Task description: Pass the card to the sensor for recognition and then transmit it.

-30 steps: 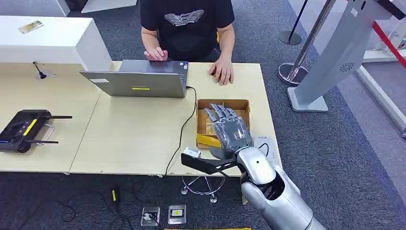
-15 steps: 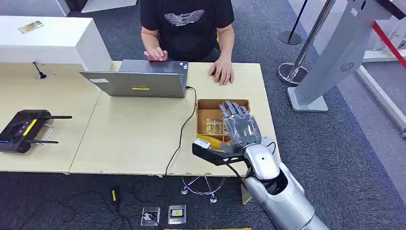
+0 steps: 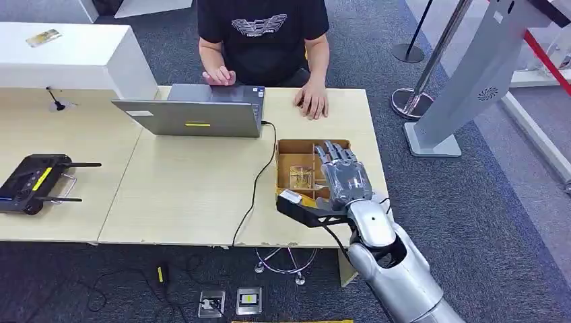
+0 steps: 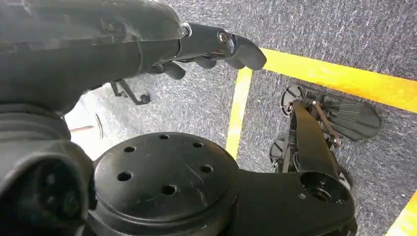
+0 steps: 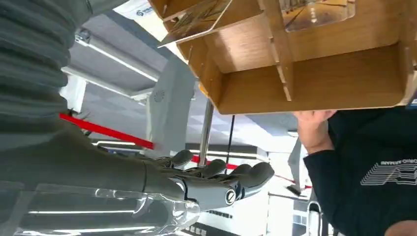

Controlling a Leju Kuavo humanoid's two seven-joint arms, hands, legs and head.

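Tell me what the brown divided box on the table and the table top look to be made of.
Brown divided box: likely thin plywood or fibreboard, matt; the right wrist view shows slotted panel joints and faint grain. Pale table top: looks like light wood-effect laminate, smooth, low sheen; real wood cannot be ruled out.

Grey laptop [image 3: 192, 116] before a seated person [image 3: 262, 33]; black controller [image 3: 34, 182] on the table's [image 3: 175, 195] left
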